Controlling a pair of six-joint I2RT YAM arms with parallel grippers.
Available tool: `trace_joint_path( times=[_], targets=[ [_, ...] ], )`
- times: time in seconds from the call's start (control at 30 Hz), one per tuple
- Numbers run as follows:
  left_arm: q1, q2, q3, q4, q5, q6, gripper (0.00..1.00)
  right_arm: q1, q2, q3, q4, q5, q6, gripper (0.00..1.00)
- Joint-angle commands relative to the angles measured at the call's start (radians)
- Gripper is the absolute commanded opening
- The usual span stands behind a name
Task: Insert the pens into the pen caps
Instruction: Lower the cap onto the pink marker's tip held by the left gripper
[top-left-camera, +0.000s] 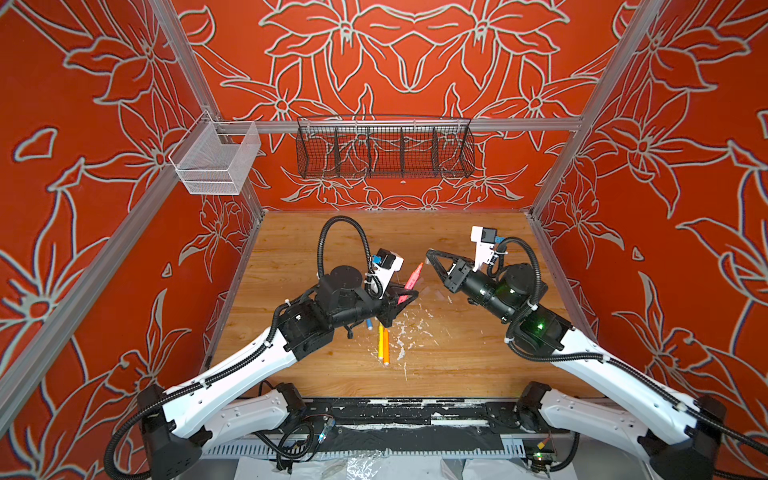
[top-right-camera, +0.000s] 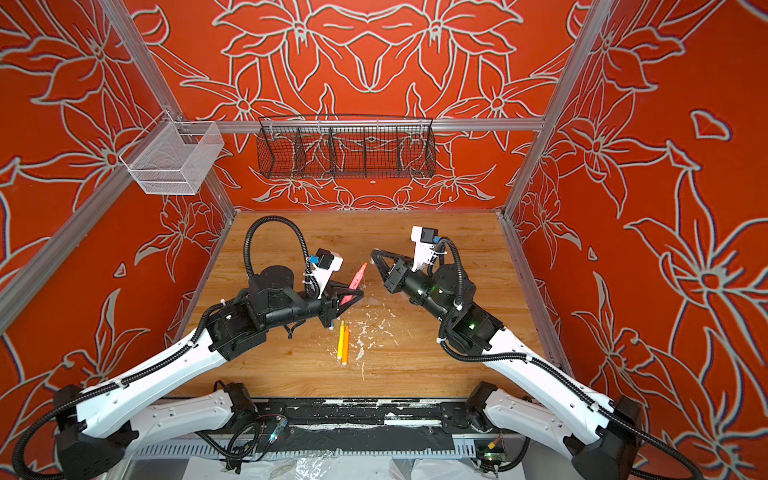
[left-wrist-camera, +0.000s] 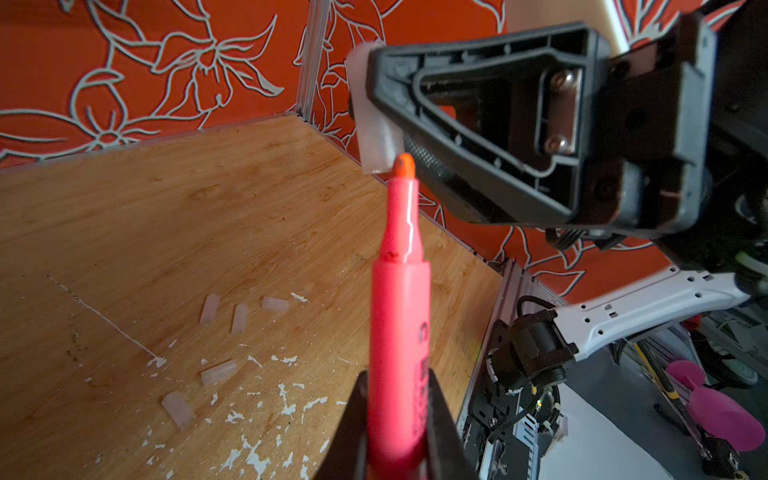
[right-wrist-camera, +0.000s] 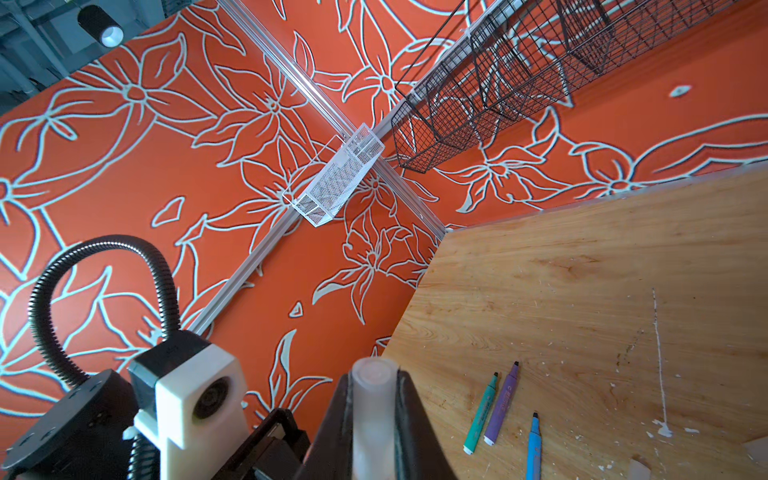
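Yellow pen (top-left-camera: 380, 343) and orange pen (top-left-camera: 385, 347) lie side by side nearest the front of the wooden table (top-left-camera: 457, 365), white ends toward the front edge, beside a scatter of white paint flecks (top-left-camera: 402, 338). Just behind them the blue pen (top-left-camera: 368, 324) pokes out from under the left arm. The right wrist view shows it lying near the green pen (right-wrist-camera: 482, 415) and purple pen (right-wrist-camera: 500, 409), which lie close together with their tips pointing the same way. Five loose caps (left-wrist-camera: 210, 309) lie flat and scattered on the table in the left wrist view.

Further back, the left hand (top-left-camera: 401, 300) is pressed onto the lower barrel of the pink-red pen (top-left-camera: 412, 275). The pen is held off the table, its tip aimed toward the right hand (top-left-camera: 430, 254). That hand pinches a translucent cap (right-wrist-camera: 372, 409) between its fingers, lifted above the table. In the left wrist view the pen tip sits right at the cap's open end, not inside it; whether they touch I cannot tell.

On the back wall hangs a black wire basket (top-left-camera: 384, 147) and, on the left wall, a white mesh basket (top-left-camera: 216, 160).
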Motion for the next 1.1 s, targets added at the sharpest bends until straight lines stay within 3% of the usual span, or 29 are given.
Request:
trace_joint_path(
  times=[0.0, 1.07],
  targets=[
    [0.004, 0.002, -0.002, 0.026, -0.003, 0.008, 0.0, 0.007, 0.007, 0.014, 0.084, -0.044, 0.036, 0.12],
    [0.004, -0.055, -0.037, 0.048, -0.098, -0.007, 0.0, 0.036, 0.045, -0.059, 0.174, -0.063, 0.107, 0.12]
  ],
)
